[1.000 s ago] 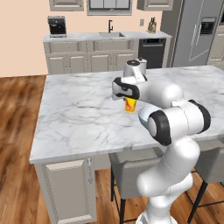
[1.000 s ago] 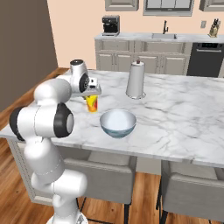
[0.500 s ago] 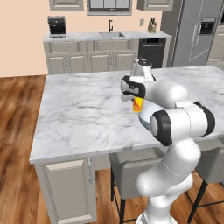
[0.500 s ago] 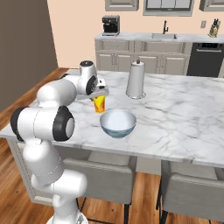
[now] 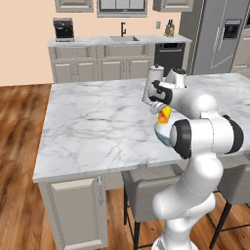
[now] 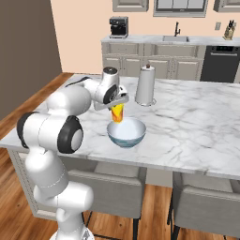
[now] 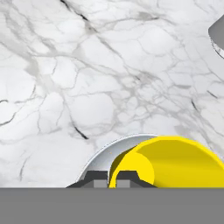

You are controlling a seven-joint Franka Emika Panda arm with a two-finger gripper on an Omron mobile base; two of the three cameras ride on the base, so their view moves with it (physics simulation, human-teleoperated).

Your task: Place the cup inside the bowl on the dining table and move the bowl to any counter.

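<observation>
Under me spreads the big rectangular desk with the white grey-veined marble top (image 6: 197, 122), the dining table of the job. Behind it, at about twelve o'clock in both base views, runs the long narrow white marble desk over beige panelled cabinets (image 5: 97, 41), where the bowl must end up.

On the marble, near the edge closest to my base, stands the round bowl, white inside and blue-grey patterned outside (image 6: 125, 133). In the left base view my own forearm covers most of it and a sliver of its blue side shows (image 5: 162, 134). The tall white paper-towel roll (image 6: 146, 86) stands well apart from it, toward one o'clock in the right base view.

My fingers (image 6: 117, 104) are pinching the small yellow tumbler with the red-orange mark (image 6: 117, 112), clamped on its rim so it hangs below them, clear of the marble and tilted a little off upright. Through the hand view its yellow mouth (image 7: 175, 162) lies at five o'clock, with the pale curve of the bowl's rim (image 7: 109, 151) showing just behind it.

What matters now, as I judge it: the cup hangs over the bowl's far rim, at eleven o'clock of its centre in the right base view, not over the middle. Its long axis runs nearly vertical. I would shift slightly toward the bowl's centre, then lower and let go.
</observation>
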